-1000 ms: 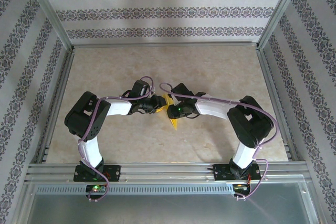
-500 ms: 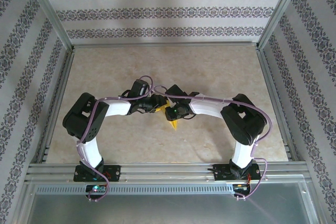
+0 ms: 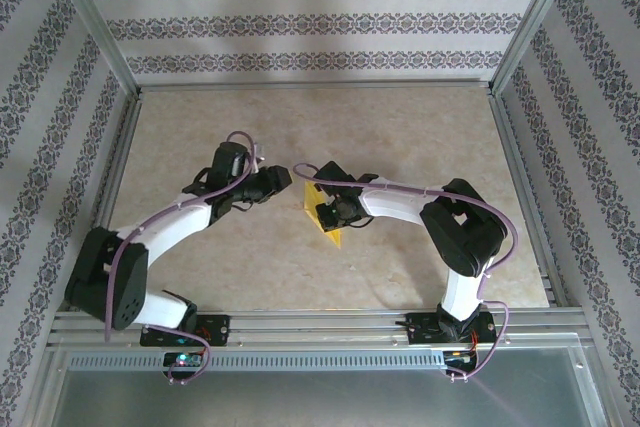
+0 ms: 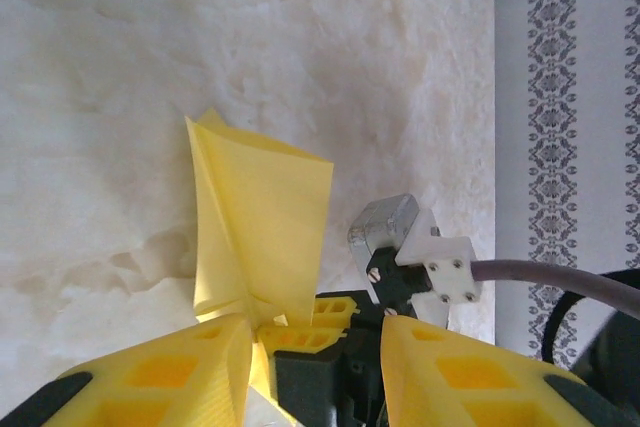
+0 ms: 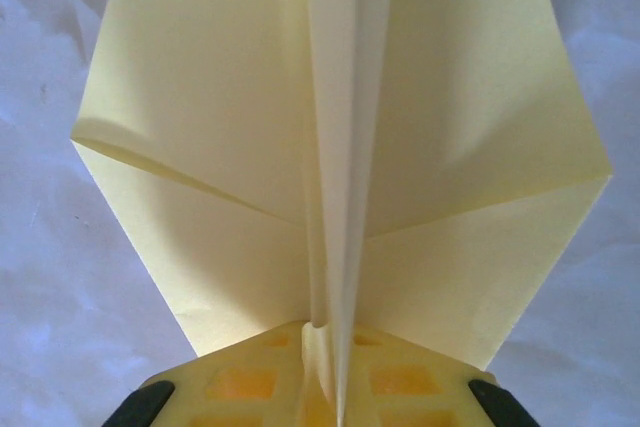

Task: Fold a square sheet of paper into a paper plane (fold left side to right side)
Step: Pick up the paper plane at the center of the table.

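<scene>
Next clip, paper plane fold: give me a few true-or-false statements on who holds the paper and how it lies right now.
1. The right gripper pinches the yellow paper at its centre crease. True.
2. The left gripper is clamped on the paper. False: it is open and grips nothing.
3. The paper lies as a flat, uncreased square. False: it is creased, with flaps spreading to either side of a raised centre fold.
4. The paper sits near the middle of the table, between the two grippers. True.
</scene>
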You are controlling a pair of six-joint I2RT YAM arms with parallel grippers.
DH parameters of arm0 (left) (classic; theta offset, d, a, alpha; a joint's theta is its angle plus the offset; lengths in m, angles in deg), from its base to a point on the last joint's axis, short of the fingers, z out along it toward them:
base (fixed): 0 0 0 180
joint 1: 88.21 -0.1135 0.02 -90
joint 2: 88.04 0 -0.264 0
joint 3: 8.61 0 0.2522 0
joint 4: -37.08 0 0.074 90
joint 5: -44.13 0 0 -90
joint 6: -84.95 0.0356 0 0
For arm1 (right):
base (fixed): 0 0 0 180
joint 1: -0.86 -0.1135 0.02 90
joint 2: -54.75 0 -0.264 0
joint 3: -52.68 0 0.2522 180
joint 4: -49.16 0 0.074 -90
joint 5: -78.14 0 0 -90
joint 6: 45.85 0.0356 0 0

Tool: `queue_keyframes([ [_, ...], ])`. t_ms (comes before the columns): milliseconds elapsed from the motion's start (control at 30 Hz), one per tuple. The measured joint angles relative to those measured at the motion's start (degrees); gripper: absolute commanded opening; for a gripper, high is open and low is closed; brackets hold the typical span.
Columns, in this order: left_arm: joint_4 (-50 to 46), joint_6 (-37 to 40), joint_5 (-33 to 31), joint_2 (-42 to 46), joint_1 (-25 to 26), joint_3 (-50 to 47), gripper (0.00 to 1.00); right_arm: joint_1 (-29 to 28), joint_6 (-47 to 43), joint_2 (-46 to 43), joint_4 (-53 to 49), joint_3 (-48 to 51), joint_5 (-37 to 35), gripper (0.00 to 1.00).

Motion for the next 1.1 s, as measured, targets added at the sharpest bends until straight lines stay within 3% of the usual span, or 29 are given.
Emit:
queue_keyframes([
  [133, -4.1, 1.7, -2.0, 4.5, -1.6, -1.0, 0.4, 0.0, 0.0, 0.0, -0.9, -0.3, -0.4, 0.22],
  [333, -7.9, 3.6, -3.7, 8.2, -2.8, -1.2, 0.4, 0.0, 0.0, -0.3, -2.3, -0.3, -0.7, 0.22],
  [1100, -9.1, 4.0, -3.7, 7.9, -2.8, -2.1, 0.4, -0.1, 0.0, -1.9, -3.5, -0.2, -3.0, 0.19],
])
